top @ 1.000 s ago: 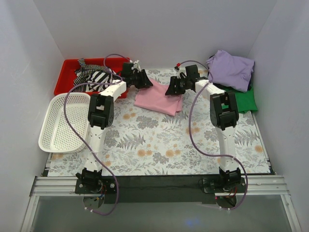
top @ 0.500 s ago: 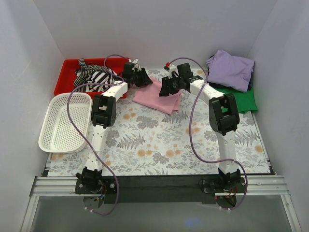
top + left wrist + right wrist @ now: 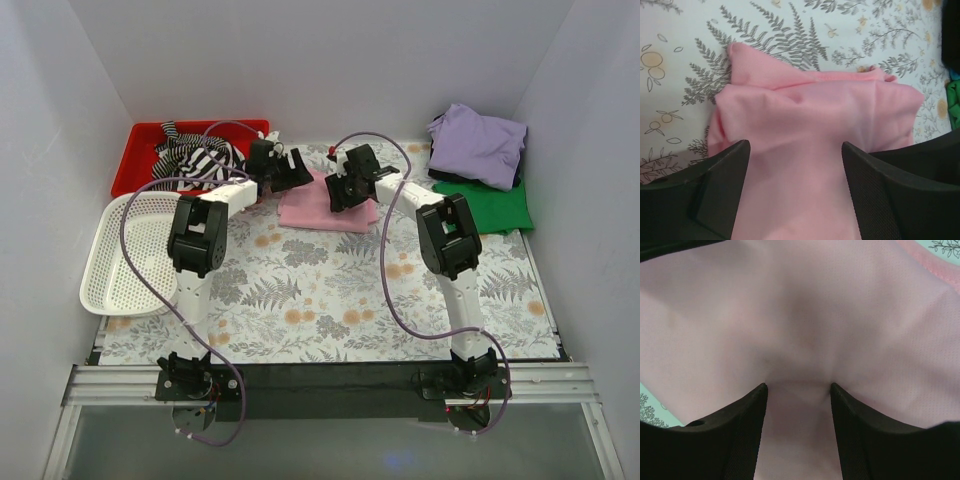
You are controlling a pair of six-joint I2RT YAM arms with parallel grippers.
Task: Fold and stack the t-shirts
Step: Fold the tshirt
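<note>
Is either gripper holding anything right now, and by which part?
No, right gripper is part open on the light pink cotton t-shirt; left gripper open above it.

Matt cloth — perhaps cotton — pink t-shirt (image 3: pixel 810 125)

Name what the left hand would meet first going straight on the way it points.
The left hand would meet the pink t-shirt, which lies right ahead between its open jaws; depth is hard to judge.

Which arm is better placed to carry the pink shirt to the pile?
Probably right: the right gripper is part open on the pink shirt, the left gripper hangs open over it, and the lavender shirt lies on the right side.
</note>
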